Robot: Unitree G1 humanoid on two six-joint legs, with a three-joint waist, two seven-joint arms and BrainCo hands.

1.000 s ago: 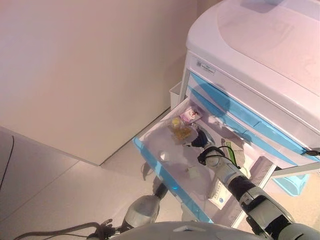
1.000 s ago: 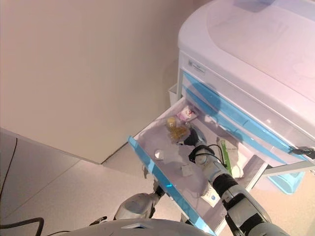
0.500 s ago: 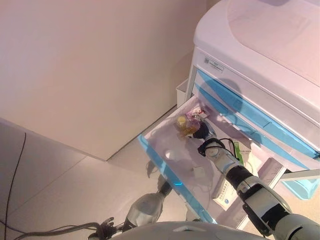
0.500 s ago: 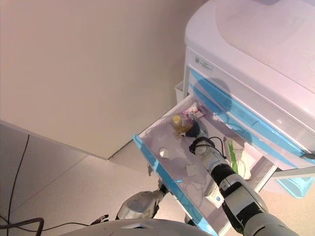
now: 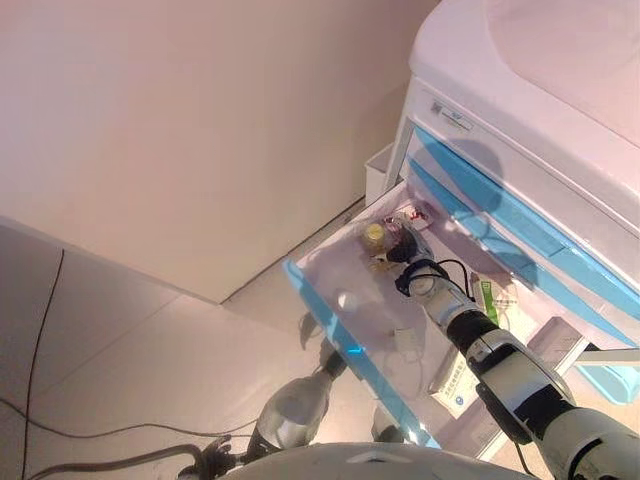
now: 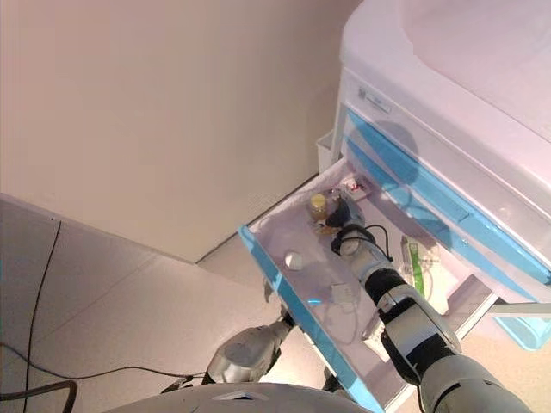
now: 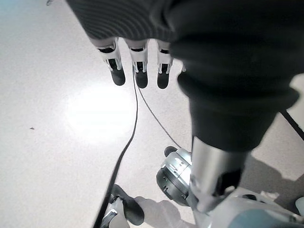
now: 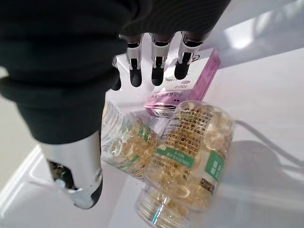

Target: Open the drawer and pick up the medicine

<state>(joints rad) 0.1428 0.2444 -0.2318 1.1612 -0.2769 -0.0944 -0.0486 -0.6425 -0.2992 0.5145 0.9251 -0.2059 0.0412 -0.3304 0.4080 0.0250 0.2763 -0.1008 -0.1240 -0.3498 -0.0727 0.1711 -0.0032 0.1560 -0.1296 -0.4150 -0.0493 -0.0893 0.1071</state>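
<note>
The cart's drawer [image 5: 345, 340] with a blue front stands pulled open. In its far corner lie two clear bottles of yellow capsules [image 8: 194, 147] [image 8: 128, 142] beside a pink medicine box [image 8: 190, 85]. One bottle with a yellow cap [image 5: 375, 235] shows in the left eye view. My right hand [image 5: 405, 250] reaches into that corner. Its fingers [image 8: 156, 66] are straight, just above the bottles, and it holds nothing. My left hand [image 7: 137, 71] hangs open over the floor, away from the drawer.
The white cart [image 5: 520, 130] with blue drawer fronts stands at the right. A small white bin [image 5: 378, 170] hangs on its side. The drawer also holds a small white round item [image 5: 345, 298], a green-and-white box [image 5: 488, 300] and a white box [image 5: 455, 380].
The camera has shifted, so the cart sits further right. My right hand has reached deeper into the drawer's far corner, closer to the capsule bottles and the pink box.
</note>
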